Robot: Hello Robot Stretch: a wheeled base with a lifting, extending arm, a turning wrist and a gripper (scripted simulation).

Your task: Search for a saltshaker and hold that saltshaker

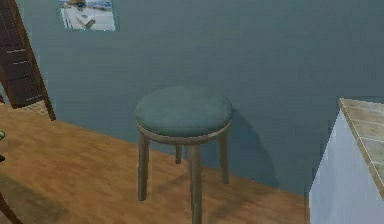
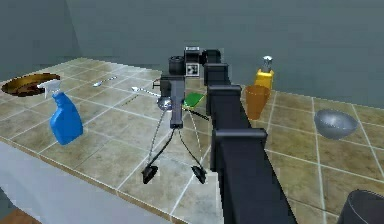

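No sure saltshaker; best guess is the small pale blob (image 2: 165,103) on the tiled counter (image 2: 100,150). The gripper (image 2: 175,172) sits near it with bare tile behind its tips, holding nothing; its fingers are open. Confirm the blob before you reach, and stay off the spray bottle (image 2: 66,115).

Forward view: low, tilted down, close on a stool (image 1: 184,112) against the wall (image 1: 270,60). Arm side view: looks down across a tiled counter (image 2: 110,140), along the arm (image 2: 240,150). Shared: the tiled counter (image 1: 362,120), at forward view's right edge.
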